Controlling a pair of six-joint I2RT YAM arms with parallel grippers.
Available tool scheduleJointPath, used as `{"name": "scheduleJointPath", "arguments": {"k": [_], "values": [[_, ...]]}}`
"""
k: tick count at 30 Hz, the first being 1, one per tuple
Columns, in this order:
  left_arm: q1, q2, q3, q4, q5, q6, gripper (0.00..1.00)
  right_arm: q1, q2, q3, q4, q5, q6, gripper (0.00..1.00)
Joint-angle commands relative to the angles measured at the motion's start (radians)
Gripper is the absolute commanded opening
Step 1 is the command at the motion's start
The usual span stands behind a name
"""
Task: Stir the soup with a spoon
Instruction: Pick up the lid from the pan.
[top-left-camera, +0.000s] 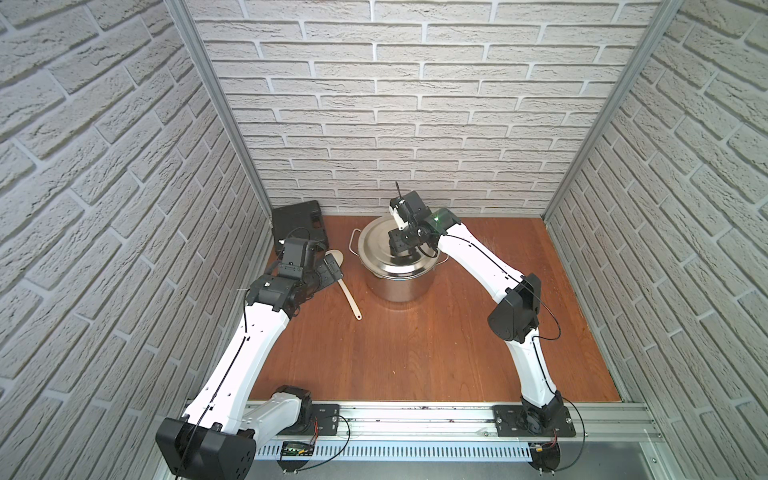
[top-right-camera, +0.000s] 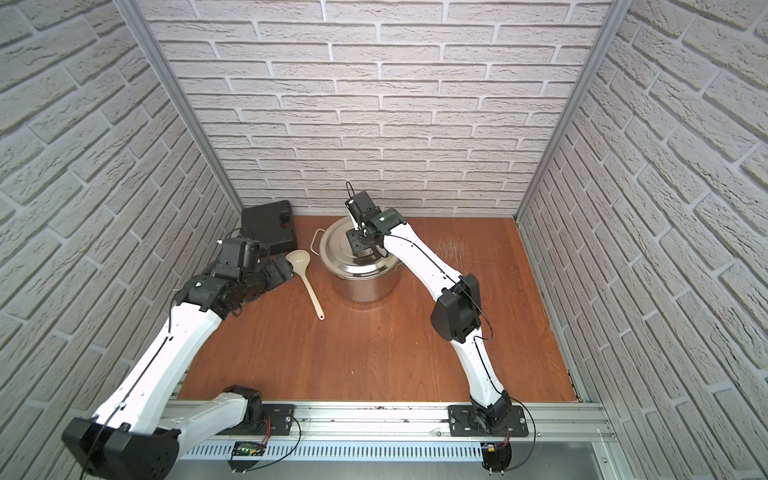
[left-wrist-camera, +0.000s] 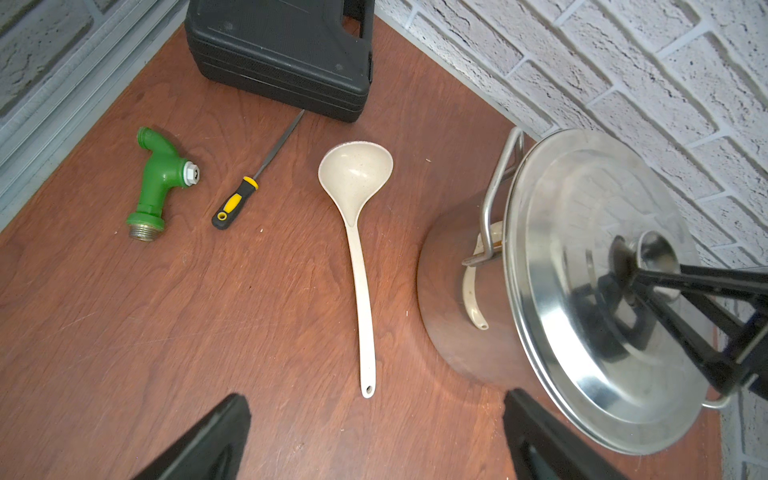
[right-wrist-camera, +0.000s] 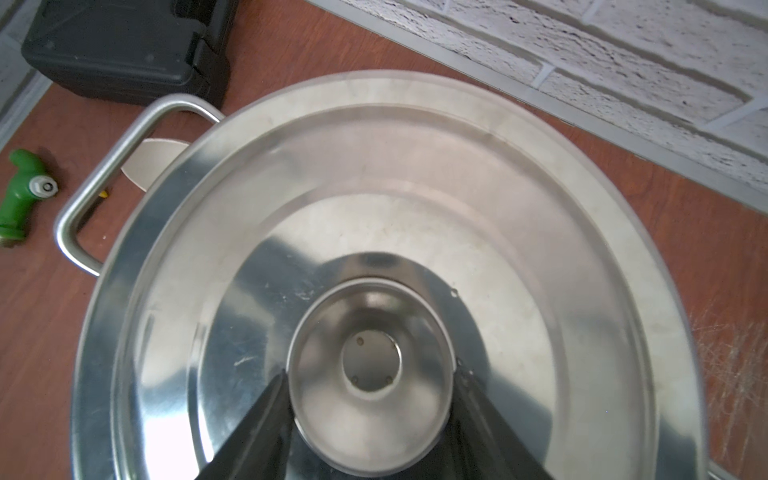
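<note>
**Top views.** Cream-beige plastic ladle (top-left-camera: 347, 293) (top-right-camera: 309, 291) flat on the brown wooden table (top-left-camera: 415, 353), just left of centre, beside but apart from the large shiny stainless-steel stockpot (top-left-camera: 399, 289). No soup on show, with the flat round steel lid (top-left-camera: 374, 245) sitting on the pot. Left fingers (top-left-camera: 331, 269) spread wide and empty, just left of the ladle's bowl. Right fingers (top-left-camera: 397, 249) down at the lid's centre.

**Left wrist view.**
- Ladle (left-wrist-camera: 357, 266) at frame centre, bowl upward at the top.
- Hang-hole end at the bottom, between the two wide-apart left fingers (left-wrist-camera: 216, 436).
- Lidded stockpot (left-wrist-camera: 449, 299) at right.
- Yellow-and-black-handled file (left-wrist-camera: 235, 203) and green pipe fitting (left-wrist-camera: 160, 178) at left.
- Black plastic case (left-wrist-camera: 278, 50) at top.

By the look, light, stiff and smooth. Slim handle low against the table, so likely to skid or roll under a pinch. Best taken across mid-handle, clear of the deep bowl, with a square, gentle squeeze.

**Right wrist view.** Lid (right-wrist-camera: 374, 187) filling the frame. Right fingers (right-wrist-camera: 257, 432) set either side of the flared steel knob (right-wrist-camera: 370, 361), at or all but at its flanks. Most likely clamped. Polished steel probably slippery. Flare of the knob the natural place for a hold before any stirring. Sliver of ladle bowl (right-wrist-camera: 153, 162) at upper left.
</note>
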Motion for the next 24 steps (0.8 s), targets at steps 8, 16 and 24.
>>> {"name": "scheduleJointPath", "arguments": {"k": [8, 16, 24], "values": [[0.008, -0.005, -0.01, 0.022, -0.033, -0.025, 0.98, 0.014, -0.089, 0.023, 0.12, -0.062, -0.045, 0.03], [0.008, -0.002, -0.018, 0.034, -0.036, -0.035, 0.98, 0.004, -0.176, 0.039, 0.157, -0.03, -0.049, 0.03], [0.006, -0.005, -0.048, 0.041, -0.025, -0.047, 0.98, -0.1, -0.279, 0.047, 0.104, 0.002, -0.005, 0.03]]}}
